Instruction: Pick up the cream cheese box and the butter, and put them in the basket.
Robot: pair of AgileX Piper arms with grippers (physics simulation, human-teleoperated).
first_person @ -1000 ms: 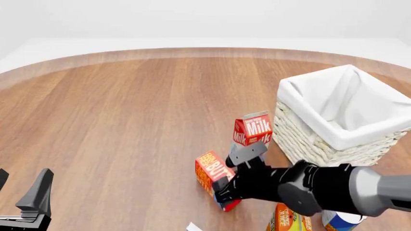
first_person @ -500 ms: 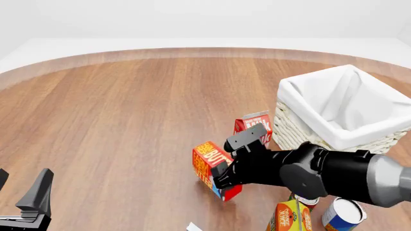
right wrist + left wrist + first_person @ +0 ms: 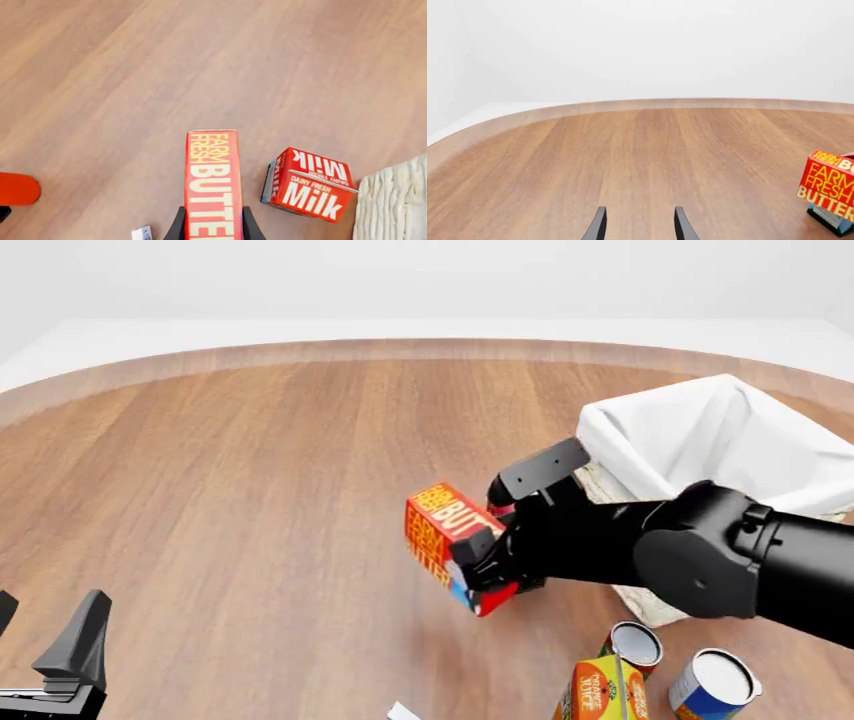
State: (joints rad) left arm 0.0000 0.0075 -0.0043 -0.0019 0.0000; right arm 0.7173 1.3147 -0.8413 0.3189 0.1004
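The right claw (image 3: pixel 483 562) grips the oblong red-orange butter box (image 3: pixel 447 542) above the wooden bench (image 3: pixel 267 490); best carry it level, clearing the white wicker basket (image 3: pixel 694 470) rim beside it. The left claw (image 3: pixel 637 227) sits parted, empty.

R arm (image 3: pixel 694 555): glossy blk, rounded | L claw (image 3: pixel 54 655): dk grey, flat tapered fingers

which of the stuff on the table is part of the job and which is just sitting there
Part of the job:
- butter, held in the right claw
- basket
- cream cheese box, likely the white corner at the near edge

Just lying about:
- milk carton
- orange juice carton
- two cans
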